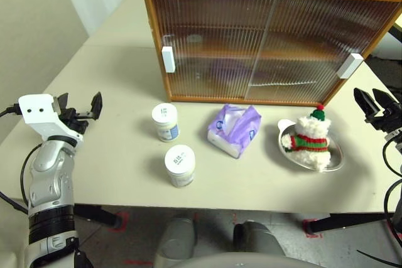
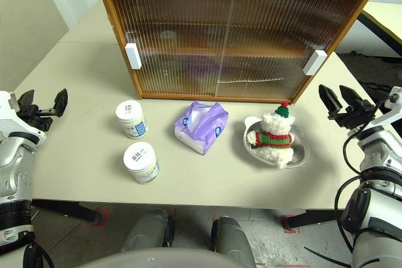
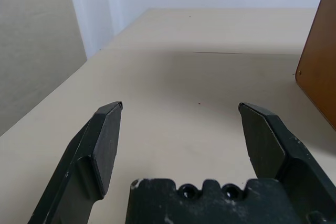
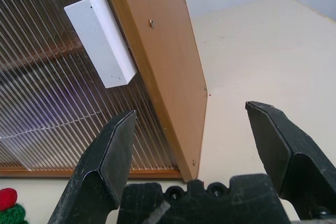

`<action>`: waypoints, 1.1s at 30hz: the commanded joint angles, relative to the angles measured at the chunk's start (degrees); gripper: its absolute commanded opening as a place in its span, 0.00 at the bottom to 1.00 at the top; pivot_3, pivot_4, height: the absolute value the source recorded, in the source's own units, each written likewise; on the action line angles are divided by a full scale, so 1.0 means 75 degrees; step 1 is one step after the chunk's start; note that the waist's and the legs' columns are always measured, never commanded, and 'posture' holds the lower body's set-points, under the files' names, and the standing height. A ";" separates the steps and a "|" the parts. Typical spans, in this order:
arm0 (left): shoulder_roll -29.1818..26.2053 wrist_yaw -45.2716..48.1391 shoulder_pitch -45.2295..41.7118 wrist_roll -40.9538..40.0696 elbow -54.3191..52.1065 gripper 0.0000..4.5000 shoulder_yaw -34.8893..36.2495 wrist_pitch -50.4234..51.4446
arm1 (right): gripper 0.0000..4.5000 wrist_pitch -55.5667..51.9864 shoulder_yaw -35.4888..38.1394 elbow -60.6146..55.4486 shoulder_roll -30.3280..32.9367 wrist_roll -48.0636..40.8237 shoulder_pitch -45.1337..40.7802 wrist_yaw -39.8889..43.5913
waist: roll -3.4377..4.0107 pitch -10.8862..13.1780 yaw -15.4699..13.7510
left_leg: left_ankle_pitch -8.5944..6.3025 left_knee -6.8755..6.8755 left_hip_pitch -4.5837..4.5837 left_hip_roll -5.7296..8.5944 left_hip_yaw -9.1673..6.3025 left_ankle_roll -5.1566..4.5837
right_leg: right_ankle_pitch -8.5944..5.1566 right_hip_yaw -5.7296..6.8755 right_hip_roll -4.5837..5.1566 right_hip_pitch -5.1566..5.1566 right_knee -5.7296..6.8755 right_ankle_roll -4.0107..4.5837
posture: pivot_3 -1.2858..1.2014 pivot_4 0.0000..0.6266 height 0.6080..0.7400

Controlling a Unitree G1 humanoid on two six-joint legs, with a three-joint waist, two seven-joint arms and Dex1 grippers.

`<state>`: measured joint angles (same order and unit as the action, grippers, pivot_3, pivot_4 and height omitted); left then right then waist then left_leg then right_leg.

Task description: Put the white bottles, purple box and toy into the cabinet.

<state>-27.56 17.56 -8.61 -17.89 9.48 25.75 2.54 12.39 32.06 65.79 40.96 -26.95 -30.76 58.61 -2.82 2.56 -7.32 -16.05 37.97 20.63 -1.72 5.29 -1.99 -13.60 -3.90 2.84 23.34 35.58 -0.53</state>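
Both claws, left and right, spread wide, holding nothing. Purple box at 12 o'clock looks squishy and light; I'd pinch its sides, not the torn top.

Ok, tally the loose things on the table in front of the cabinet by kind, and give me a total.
White bottles: 2 (far one, near one)
Purple box: 1
Toy snowman: 1
Metal dish, under the toy: 1
Total: 5
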 commanded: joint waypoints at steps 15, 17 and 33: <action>-0.0698 0.1606 -0.0764 -0.0726 0.0062 1.00 -0.0033 -0.0037 | 1.00 -0.1597 -0.0407 -0.5134 -0.1106 -0.1311 0.2475 0.1434 | 0.0000 -0.0065 0.0221 | -0.0001 0.0007 -0.0001 -0.0018 -0.0017 0.0002 | -0.0007 0.0030 -0.0010 -0.0002 0.0025 0.0010 | 0.58 0.03 1.00; -0.0804 0.1925 -0.0776 -0.0969 -0.0141 1.00 -0.0011 0.0053 | 1.00 -0.2130 -0.0524 -0.6100 -0.1225 -0.1693 0.2703 0.1471 | 0.0043 -0.0032 0.0256 | -0.0001 0.0009 -0.0001 -0.0013 -0.0013 0.0002 | -0.0008 0.0034 -0.0012 0.0000 0.0033 0.0011 | 0.58 0.06 1.00; -0.0556 0.2559 -0.0468 -0.0960 -0.1647 0.01 -0.1255 0.0597 | 1.00 -0.2923 -0.1158 -0.8029 -0.1947 -0.2294 0.2691 0.0903 | 0.0062 0.0015 0.0396 | 0.0004 0.0012 0.0000 0.0001 -0.0015 -0.0007 | -0.0021 0.0043 -0.0007 -0.0005 0.0032 -0.0001 | 0.59 0.05 1.00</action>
<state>-32.09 36.99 -11.64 -26.50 -3.57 17.17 7.57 -9.93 23.34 6.69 26.67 -43.36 -10.24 65.62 -2.35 2.67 -4.35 -15.95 38.06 20.63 -1.73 5.17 -2.17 -13.76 -3.58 2.75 23.30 35.82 -0.53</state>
